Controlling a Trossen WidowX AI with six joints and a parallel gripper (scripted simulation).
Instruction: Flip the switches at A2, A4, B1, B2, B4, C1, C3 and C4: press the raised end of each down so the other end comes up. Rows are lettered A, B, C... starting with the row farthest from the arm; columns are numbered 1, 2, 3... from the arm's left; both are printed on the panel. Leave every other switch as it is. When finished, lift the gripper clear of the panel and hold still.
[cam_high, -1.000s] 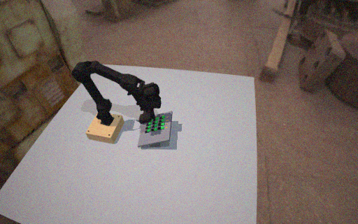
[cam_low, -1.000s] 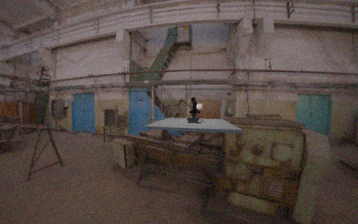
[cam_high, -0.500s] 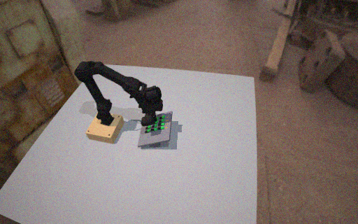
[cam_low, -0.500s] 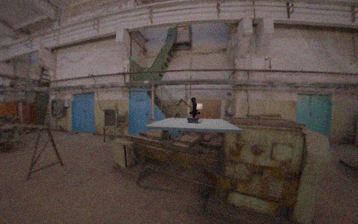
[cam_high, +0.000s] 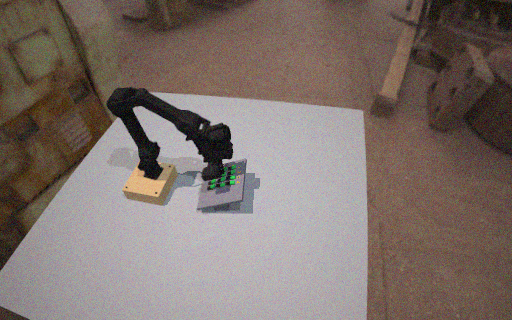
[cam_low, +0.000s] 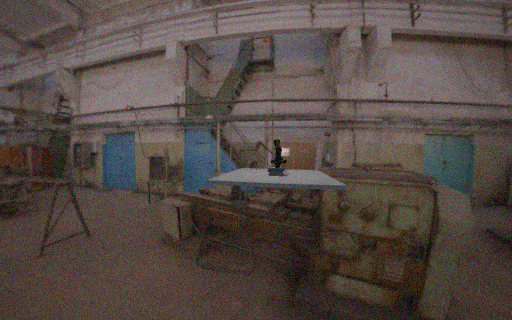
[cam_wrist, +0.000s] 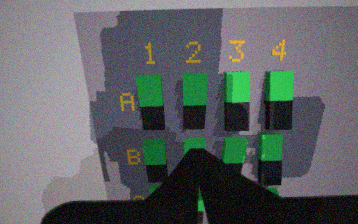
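Note:
A grey switch panel lies on the table in front of the arm, with green and black rocker switches in lettered rows and columns numbered 1 to 4. In the wrist view rows A and B show, and row C is mostly hidden behind my fingers. My gripper is shut and empty. Its tip is low over the panel at switch B2, covering that switch's near half. Switches A1, A2, A3 and A4 stand beyond it. Whether the tip touches B2 I cannot tell.
The arm's tan base block stands left of the panel on the pale table. In the exterior view the table and arm are small and far off in a dim hall.

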